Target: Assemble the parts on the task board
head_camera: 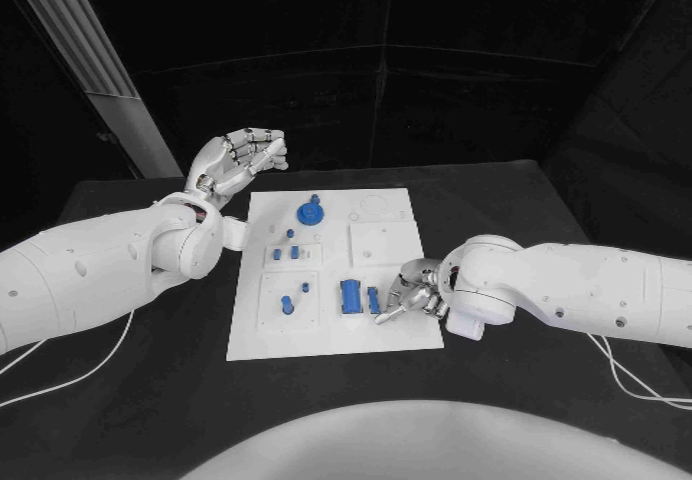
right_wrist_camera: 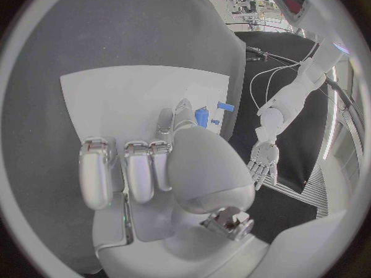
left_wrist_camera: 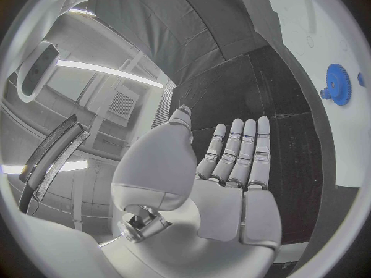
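Black tabletop (head_camera: 144,400) is carrying the white task board (head_camera: 329,340) dead centre in the head view, dark curtains hanging behind it. Up near the board's far end a blue gear part (head_camera: 312,212) is sitting, small blue parts (head_camera: 291,252) are clustering below it on the left side, and a taller blue block (head_camera: 351,296) is standing near the front beside a narrower blue piece (head_camera: 374,298). Over at the far left corner, the left hand (head_camera: 238,158) is hovering off the board, palm up, fingers (head_camera: 264,140) together and holding nothing. Down at the board's right edge, the right hand (head_camera: 413,291) is reaching in just beside that narrow blue piece, fingers curling downward; whether it is actually pinching anything, I cannot tell from here. Switching to the left wrist view: the left hand (left_wrist_camera: 232,173) is lying flat and open, fingers (left_wrist_camera: 249,148) straight and side by side, nothing in the palm, with the board's white edge (left_wrist_camera: 340,142) and the blue gear part (left_wrist_camera: 337,84) showing well apart from it. Now the right wrist view: the right hand (right_wrist_camera: 166,167) is hanging over the task board (right_wrist_camera: 123,99), three fingers (right_wrist_camera: 127,167) curling toward the camera while others are stretching toward a blue part (right_wrist_camera: 203,116) standing on the board; contact is hidden behind the hand. Another blue piece (right_wrist_camera: 225,106) is sitting just beyond, and the left hand (right_wrist_camera: 263,160) is showing open in the distance.
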Tool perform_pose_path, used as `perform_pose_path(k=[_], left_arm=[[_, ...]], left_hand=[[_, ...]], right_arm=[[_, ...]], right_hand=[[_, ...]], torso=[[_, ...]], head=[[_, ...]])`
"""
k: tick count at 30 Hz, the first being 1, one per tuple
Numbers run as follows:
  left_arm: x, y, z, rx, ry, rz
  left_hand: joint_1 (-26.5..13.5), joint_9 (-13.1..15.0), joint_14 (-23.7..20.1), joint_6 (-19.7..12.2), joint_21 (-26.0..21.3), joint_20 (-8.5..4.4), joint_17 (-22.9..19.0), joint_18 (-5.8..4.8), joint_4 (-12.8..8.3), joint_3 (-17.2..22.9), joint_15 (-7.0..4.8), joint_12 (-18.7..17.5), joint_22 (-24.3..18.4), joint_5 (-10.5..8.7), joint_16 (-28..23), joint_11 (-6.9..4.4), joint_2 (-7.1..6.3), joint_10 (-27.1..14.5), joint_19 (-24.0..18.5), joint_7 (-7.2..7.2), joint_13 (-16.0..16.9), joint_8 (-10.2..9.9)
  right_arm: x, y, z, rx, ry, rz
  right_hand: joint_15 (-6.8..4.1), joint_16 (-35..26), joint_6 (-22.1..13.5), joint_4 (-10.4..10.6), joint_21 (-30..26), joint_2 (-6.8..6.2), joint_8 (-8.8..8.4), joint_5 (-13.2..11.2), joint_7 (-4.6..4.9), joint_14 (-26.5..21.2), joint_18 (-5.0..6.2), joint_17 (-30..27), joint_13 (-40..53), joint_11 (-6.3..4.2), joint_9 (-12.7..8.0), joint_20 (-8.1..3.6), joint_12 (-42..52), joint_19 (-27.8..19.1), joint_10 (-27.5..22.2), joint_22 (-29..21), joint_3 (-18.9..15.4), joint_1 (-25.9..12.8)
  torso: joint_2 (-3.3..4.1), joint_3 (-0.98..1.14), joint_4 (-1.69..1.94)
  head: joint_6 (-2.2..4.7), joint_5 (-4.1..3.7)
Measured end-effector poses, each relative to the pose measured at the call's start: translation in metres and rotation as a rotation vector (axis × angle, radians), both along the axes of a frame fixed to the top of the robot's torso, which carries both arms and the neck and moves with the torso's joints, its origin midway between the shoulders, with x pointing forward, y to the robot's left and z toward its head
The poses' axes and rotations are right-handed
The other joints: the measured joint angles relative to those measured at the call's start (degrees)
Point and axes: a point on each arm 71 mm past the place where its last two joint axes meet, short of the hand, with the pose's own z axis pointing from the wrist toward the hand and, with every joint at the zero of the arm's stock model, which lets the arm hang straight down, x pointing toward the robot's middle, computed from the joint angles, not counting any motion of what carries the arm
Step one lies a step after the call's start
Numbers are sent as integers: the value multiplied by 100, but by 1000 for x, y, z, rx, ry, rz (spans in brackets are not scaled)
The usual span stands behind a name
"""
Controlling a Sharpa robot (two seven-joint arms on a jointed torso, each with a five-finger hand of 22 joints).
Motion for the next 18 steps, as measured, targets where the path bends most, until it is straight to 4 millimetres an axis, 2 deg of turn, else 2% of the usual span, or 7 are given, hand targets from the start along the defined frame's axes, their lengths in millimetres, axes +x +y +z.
perform_pose_path(k=[4, 6, 9, 12, 18], left_arm=[[0, 0, 0, 0, 0, 0], [0, 1, 0, 0, 0, 1], [0, 1, 0, 0, 0, 1], [0, 1, 0, 0, 0, 1], [0, 0, 0, 0, 0, 0]], left_hand=[[0, 0, 0, 0, 0, 0, 0, 0, 0, 0, 0, 0, 0, 0, 0, 0, 0, 0, 0, 0, 0, 0], [0, 0, 0, 0, 0, 0, 0, -1, 0, 0, 0, 0, 0, 0, 0, 0, 0, 0, 0, 0, 0, 0], [0, 0, 0, 0, 0, 0, 0, -1, 0, 0, 0, 0, 0, 0, 0, 0, 0, 0, 0, 0, 1, 0], [0, 0, 0, 0, 0, 0, 0, -1, 0, 0, 0, 0, 0, 0, 0, 0, 0, 0, 0, 0, 1, 0], [0, 0, 0, 0, 0, 0, 1, -1, 0, 0, 0, 0, 1, 0, 0, 0, 0, 0, 0, 0, 1, 0]], right_arm=[[0, -3, 1, 11, -11, -5], [0, -5, 2, 19, -19, -9], [0, -6, 3, 32, -33, -15], [1, -7, 3, 42, -44, -19], [2, -6, 5, 59, -66, -28]], right_hand=[[0, 0, 20, 32, 0, -52, 0, -18, 20, 0, -1, 0, 0, 0, 23, 0, 1, 0, 0, 0, -124, 52], [1, 0, 41, 37, 0, -57, 0, -22, -2, 0, 0, 0, 0, 0, 33, 0, 4, 0, 0, 0, -175, 46], [1, 0, 57, 104, 0, -165, 0, -22, 14, 0, -1, 0, -50, 0, 48, 0, -2, 0, 0, 0, -242, -62], [0, 0, 57, 163, 0, -209, 0, -22, 14, 1, 0, 0, -145, -6, 62, 0, -24, 0, 7, 0, -302, -162], [-1, 0, 57, 336, 0, -94, 0, -22, 14, 0, 0, 0, -145, -18, 85, 0, -36, 0, 18, 0, -350, -389]], torso=[[0, 1, 0], [-1, 1, 0], [-1, 1, -1], [-1, 1, -1], [-1, 1, -1]], head=[[0, 9], [0, 10], [0, 10], [0, 4], [0, -1]])
